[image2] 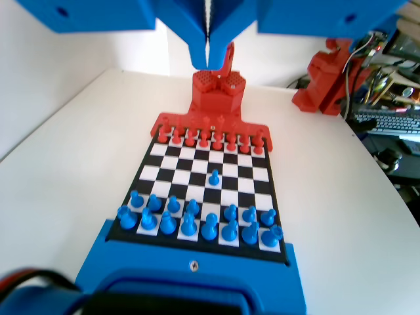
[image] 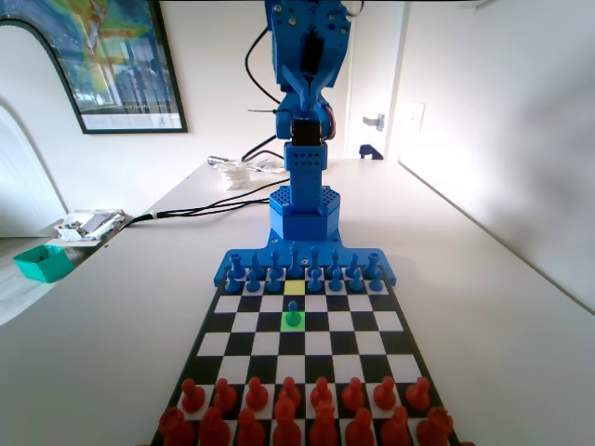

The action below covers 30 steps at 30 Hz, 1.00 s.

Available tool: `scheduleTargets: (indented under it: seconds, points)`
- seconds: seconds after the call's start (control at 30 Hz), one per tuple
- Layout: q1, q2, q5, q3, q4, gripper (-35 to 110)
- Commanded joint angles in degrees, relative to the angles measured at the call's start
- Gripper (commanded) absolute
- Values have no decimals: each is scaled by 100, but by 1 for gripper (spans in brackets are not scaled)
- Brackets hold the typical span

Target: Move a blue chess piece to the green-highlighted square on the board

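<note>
From my remote station I see the small blue plastic pawn with round head and flared base [image: 293, 316] standing upright on the single bright green square [image: 294, 321] of the flat black-and-white chessboard [image: 232, 321], so I judge that the placing is already done. In the fixed view the pale yellow square [image: 295, 287] lies two squares behind the green one, toward the blue arm [image: 305, 84], and it is empty; I think this is the square the pawn comes from, because it leaves a gap in the row of the other blue pawns [image: 314, 280]. The pawn stands alone and well apart from its neighbours, which gives the jaws room to come away without knocking anything. In the wrist view the same pawn [image2: 214, 177] stands forward of the two blue rows, and the blue two-finger gripper [image2: 208, 56] hangs high above the board [image2: 261, 174], holding nothing, with the jaws fully shut. The arm is folded up tall over its base at the far end of the white worktop [image: 483, 279], probably so that it is clear of the pieces. The red pieces [image: 290, 395] at the other end stand in their rows, and nothing on the board looks fallen or tilted.
</note>
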Motion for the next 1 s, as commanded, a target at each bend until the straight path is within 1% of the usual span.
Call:
scheduleTargets:
  seconds: [0.0,0.77,0.97]
  points:
    - [-44,334,-88,141,-158,1]
    - [79,1222,-158,211,-369,1]
    - [97,1222,-158,211,-378,1]
